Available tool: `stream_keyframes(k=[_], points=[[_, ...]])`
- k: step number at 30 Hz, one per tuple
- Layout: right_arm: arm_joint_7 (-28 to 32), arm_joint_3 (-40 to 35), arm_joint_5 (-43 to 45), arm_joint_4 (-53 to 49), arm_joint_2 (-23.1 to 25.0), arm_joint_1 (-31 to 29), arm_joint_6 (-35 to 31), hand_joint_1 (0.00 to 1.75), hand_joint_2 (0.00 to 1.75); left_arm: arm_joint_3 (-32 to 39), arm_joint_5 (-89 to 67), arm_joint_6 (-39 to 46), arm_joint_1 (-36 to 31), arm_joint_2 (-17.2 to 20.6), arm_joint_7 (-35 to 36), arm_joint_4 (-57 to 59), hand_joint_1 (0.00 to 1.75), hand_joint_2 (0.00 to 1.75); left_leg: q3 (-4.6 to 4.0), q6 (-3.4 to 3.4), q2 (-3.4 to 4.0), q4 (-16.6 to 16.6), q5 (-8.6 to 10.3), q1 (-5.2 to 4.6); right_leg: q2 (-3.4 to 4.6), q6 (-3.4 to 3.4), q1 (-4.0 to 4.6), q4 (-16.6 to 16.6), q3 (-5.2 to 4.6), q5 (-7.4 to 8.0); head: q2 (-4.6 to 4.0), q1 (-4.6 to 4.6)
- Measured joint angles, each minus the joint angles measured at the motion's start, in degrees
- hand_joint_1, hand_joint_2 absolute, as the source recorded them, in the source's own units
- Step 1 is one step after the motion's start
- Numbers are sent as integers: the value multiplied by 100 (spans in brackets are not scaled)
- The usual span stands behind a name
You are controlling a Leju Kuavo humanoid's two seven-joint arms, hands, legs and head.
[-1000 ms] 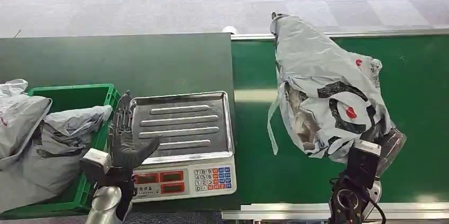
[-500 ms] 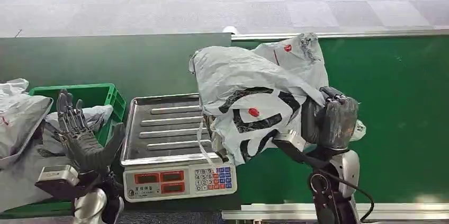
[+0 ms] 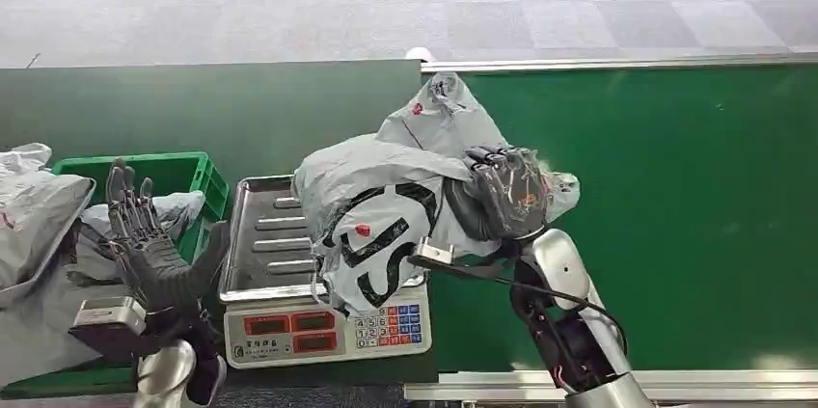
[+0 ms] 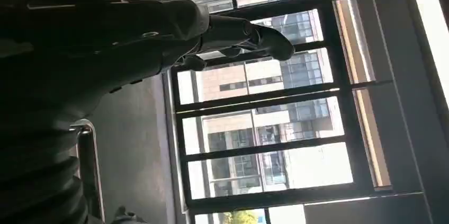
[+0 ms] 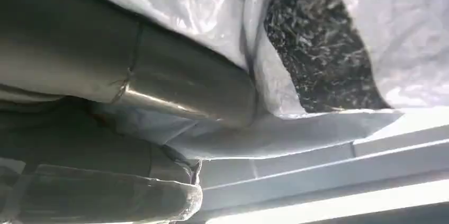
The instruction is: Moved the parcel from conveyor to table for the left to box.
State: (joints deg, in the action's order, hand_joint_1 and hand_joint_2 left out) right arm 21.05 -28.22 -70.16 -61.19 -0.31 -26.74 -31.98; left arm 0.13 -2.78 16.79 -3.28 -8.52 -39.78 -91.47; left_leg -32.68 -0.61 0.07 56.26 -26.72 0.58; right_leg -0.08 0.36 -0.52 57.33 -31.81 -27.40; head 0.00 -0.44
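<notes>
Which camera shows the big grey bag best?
The head view: the whole grey bag shows there, held by the right hand over the scale's tray. The right wrist view gives just a close patch of its plastic. The left wrist view looks toward windows.

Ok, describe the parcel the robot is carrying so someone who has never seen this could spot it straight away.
Find the scale with the steel tray, between the green crate and the green conveyor. The parcel sits above the tray's right side, gripped by the right hand. It has bolder black markings than the grey bags at the crate, and small red dots.
</notes>
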Motion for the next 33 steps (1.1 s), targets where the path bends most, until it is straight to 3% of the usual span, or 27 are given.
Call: stream_keyframes(k=[11,23,28,33], points=[[66,-813,-44,1545,114,-408,-109,175,0,-20,26,52,-60,55,0,35,0,175,-1,0,-1,0,-1,-1,1,0,0,0,0,0,0,0],[175,-1038,55,2111,251,-523,-146,175,0,-22,28,35,-75,74,0,68,0,175,0,0,0,0,0,-1,2,0,0,0,0,0,0,0],[793,-1055,1090,2257,360,-566,79,175,0,-37,44,-39,-96,76,0,116,0,175,0,0,0,0,0,0,2,0,0,0,-1,0,0,0],[898,-1001,1606,2393,496,-672,85,175,0,-109,48,-70,-128,76,0,142,0,175,0,0,0,0,0,0,2,0,0,0,-2,0,0,2]])
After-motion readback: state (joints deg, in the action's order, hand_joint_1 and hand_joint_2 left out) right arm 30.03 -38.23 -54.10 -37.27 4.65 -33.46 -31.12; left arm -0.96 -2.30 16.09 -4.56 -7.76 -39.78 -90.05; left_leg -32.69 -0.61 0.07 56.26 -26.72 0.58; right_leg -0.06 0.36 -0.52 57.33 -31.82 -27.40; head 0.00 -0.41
